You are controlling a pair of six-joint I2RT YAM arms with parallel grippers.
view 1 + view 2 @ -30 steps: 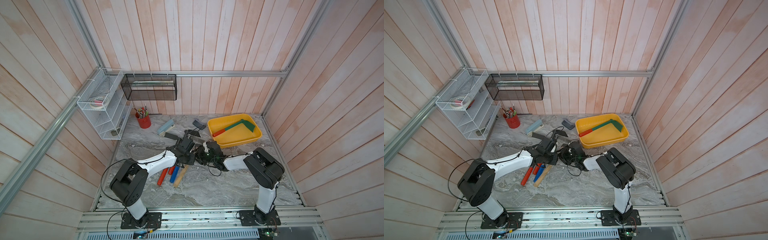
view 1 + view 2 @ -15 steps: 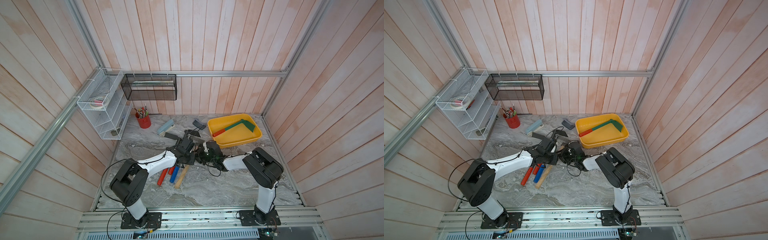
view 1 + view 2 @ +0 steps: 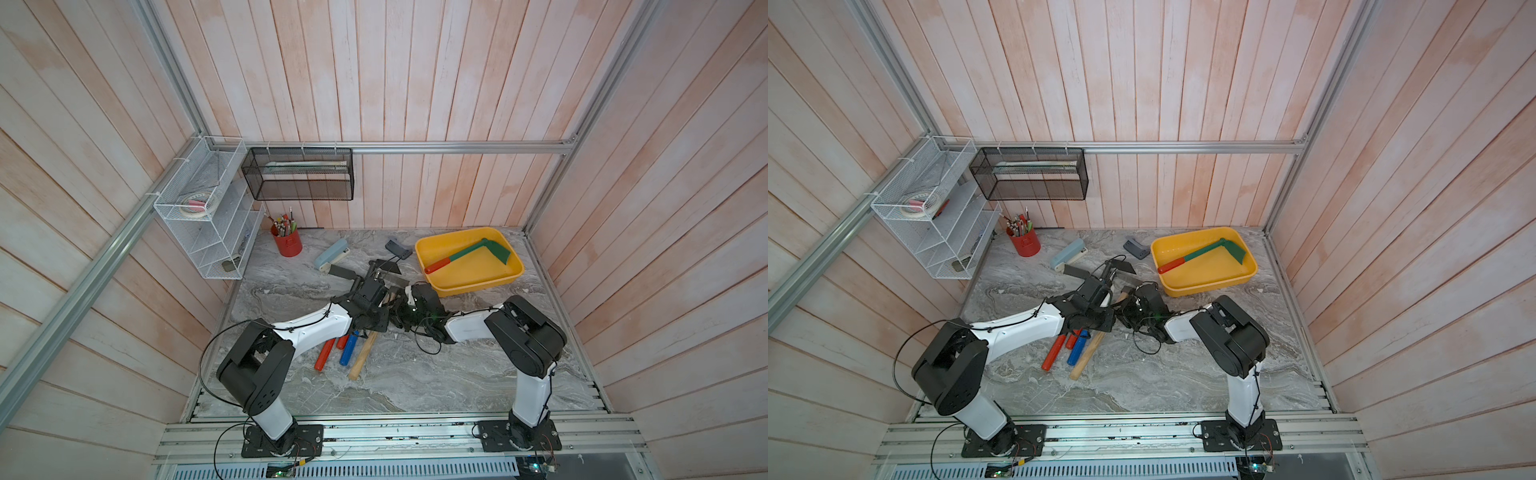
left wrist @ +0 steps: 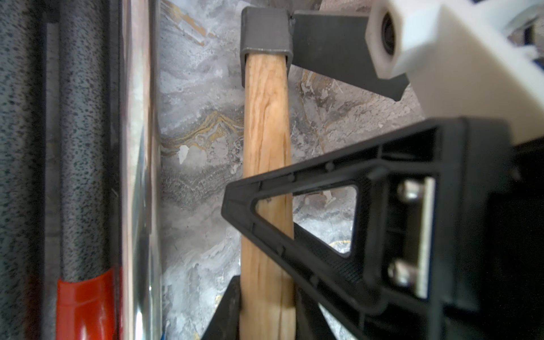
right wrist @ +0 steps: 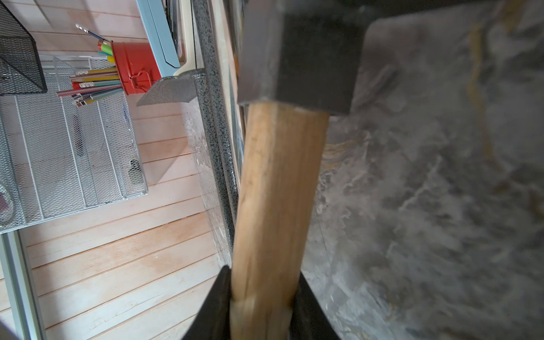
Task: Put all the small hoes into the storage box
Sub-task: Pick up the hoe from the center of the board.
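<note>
Judging by how things lie, the task is under way but not done; the small hoe (image 4: pixel 266 147) is gripped and not yet in the storage box (image 3: pixel 473 272). The left gripper (image 4: pixel 265 294) has its jaws pressed onto the wooden handle, one on each side; the right gripper (image 5: pixel 262 273) pinches the same handle, jaws tight against the wood. It sits between the left jaws and the head, with one of its fingers (image 4: pixel 240 203) lying across the shaft ahead of the left jaws. Two grips on one tool read to me as a handover, the right gripper being the nearer to the box; what remains would be for one grip to let go, then the carry and the release. Whether the hoe is clear of the marble table (image 4: pixel 200 117) I cannot tell.

The box stands near, off the right gripper's side away from the left jaws; a green tool (image 3: pixel 498 251) with a red grip already lies in it.

The hoe has a pale wooden handle with visible grain, running ahead of both sets of jaws into a dark square metal socket (image 4: pixel 265 32); a flat dark blade (image 4: pixel 338 47) goes off to one side. Beside the left jaws lie speckled grey shafts (image 4: pixel 82 147), one with a red grip.
</note>
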